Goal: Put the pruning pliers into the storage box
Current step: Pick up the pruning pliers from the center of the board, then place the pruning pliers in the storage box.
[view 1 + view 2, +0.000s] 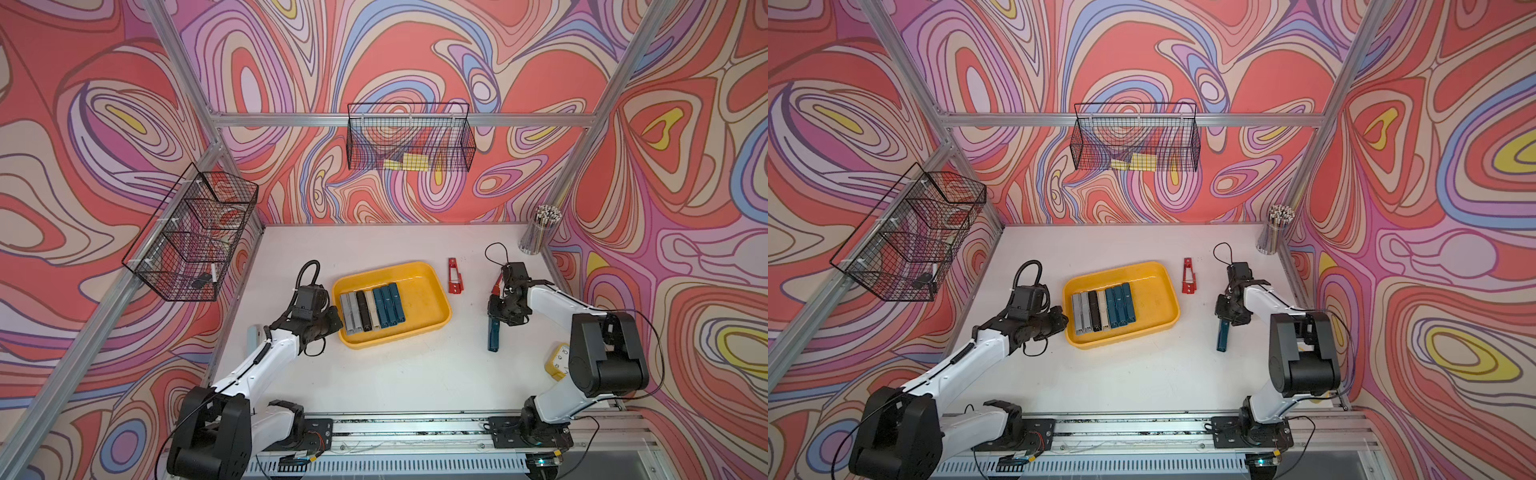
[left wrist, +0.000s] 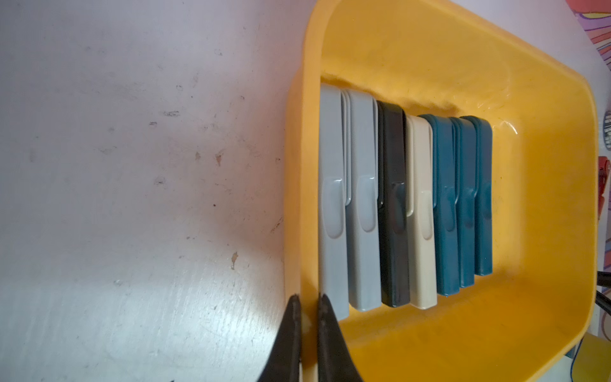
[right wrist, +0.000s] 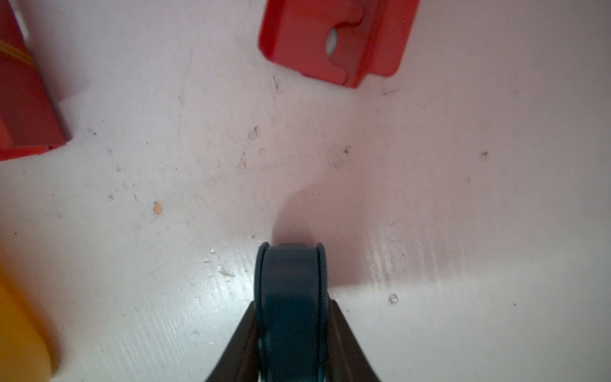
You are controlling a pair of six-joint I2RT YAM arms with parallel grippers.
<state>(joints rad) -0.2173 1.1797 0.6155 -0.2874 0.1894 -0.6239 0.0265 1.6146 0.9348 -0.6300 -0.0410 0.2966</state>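
Storage box (image 1: 424, 297): rests near centre of surface (image 1: 395, 374), set at a slight angle. Contents: seven pruning pliers (image 1: 371, 309) packed side by side in a row at the end nearest left arm; two grey, one black, one beige, three teal. Left gripper (image 2: 309, 306): stands almost fully closed and pinches box wall, with one of its fingers (image 2: 287, 330) outside and one inside, next to first grey bar. Right gripper (image 3: 292, 330): closes on an eighth, teal pruning pliers (image 1: 493, 334), well apart from box on right side, with fingers (image 3: 344, 340) against both flanks near one end. Contact between that bar and surface: cannot tell. Red pruning pliers (image 1: 455, 276): lies flat on surface just beside far right corner of box, apart from it. Second red one (image 1: 497, 284): shows only partly behind right wrist.
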